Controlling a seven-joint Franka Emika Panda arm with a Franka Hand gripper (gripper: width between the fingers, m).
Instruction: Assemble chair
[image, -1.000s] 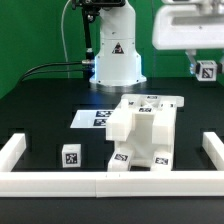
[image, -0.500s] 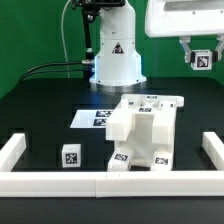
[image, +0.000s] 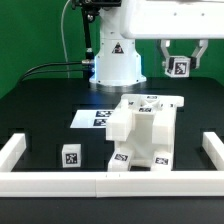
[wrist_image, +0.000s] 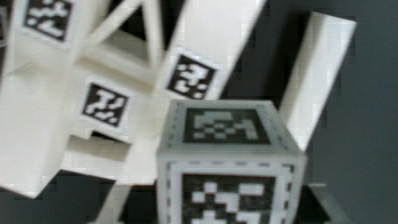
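Observation:
The partly built white chair stands on the black table in the middle of the exterior view, with tags on its blocky faces. My gripper hangs high above the table at the exterior view's upper right, shut on a small white tagged chair block. In the wrist view the held block fills the foreground between the fingers, and the chair's tagged parts lie below it. Another loose tagged block sits on the table at the front of the exterior view's left.
The marker board lies flat behind the chair. A long white border rail runs along the front, with side pieces at both ends. The robot base stands at the back.
My gripper has moved toward the exterior view's left and slightly up, carrying the tagged block with it. The chair and the loose block have not moved.

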